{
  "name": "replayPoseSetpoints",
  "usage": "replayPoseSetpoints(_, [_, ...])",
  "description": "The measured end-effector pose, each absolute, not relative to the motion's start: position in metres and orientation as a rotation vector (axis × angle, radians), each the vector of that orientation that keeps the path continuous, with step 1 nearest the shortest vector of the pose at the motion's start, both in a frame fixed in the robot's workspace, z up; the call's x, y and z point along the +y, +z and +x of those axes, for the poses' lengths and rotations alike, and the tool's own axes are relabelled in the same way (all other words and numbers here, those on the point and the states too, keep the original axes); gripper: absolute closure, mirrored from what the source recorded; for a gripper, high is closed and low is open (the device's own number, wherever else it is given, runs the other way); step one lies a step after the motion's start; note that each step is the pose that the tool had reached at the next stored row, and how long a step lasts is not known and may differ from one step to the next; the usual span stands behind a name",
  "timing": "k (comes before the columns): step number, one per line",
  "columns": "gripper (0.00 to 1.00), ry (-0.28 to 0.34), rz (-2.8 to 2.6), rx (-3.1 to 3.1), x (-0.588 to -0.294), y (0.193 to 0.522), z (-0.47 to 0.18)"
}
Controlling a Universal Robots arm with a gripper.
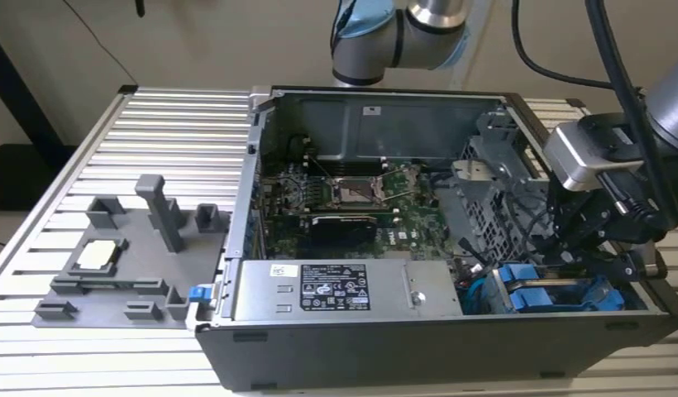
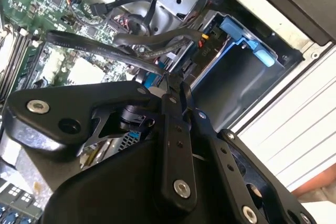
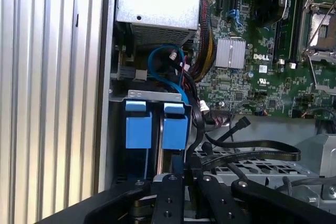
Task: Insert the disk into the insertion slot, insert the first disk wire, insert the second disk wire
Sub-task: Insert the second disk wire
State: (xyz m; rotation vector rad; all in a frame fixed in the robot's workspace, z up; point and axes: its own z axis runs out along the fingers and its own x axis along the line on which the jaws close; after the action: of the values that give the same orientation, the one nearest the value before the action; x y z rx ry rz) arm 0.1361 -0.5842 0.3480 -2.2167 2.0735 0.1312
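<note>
Tool (image 1: 587, 248) hangs inside the open computer case (image 1: 317, 364), down in the corner by the drive cage (image 1: 488, 178), on the exterior view's right. In both wrist views its black fingers (image 2: 176, 129) stand close together, pressed on a dark cable (image 2: 152, 40) end just beside the blue carriers; whether they truly pinch the plug I cannot tell for sure, as the linkage hides the tips.

Disk carriers (image 3: 139, 124) of bright blue plastic sit side by side in the insertion slot (image 3: 155, 95), which lies in the case corner next to the grey power supply box (image 1: 339, 289). In the exterior view the same blue pieces (image 1: 537, 294) show between that box and the case wall, with the tool right above them. The drive bodies themselves are hidden inside the bay.

Blue and black wires (image 3: 168, 64) loop between the power supply box and the slot, and flat black cables (image 3: 252, 148) run across the top of the drive cage toward the tool. The green motherboard (image 1: 350, 198) lies on the far side of the power supply box from the case's near wall.

Outside the case, on the ribbed metal worktop (image 1: 151, 124), a grey fixture plate (image 1: 118, 256) lies well apart from the tool, on the exterior view's left.
</note>
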Motion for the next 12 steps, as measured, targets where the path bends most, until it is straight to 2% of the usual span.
replayPoseSetpoints(12, [0.84, 0.123, -2.187, 2.107, -0.5843, 0.3426, 0.1409])
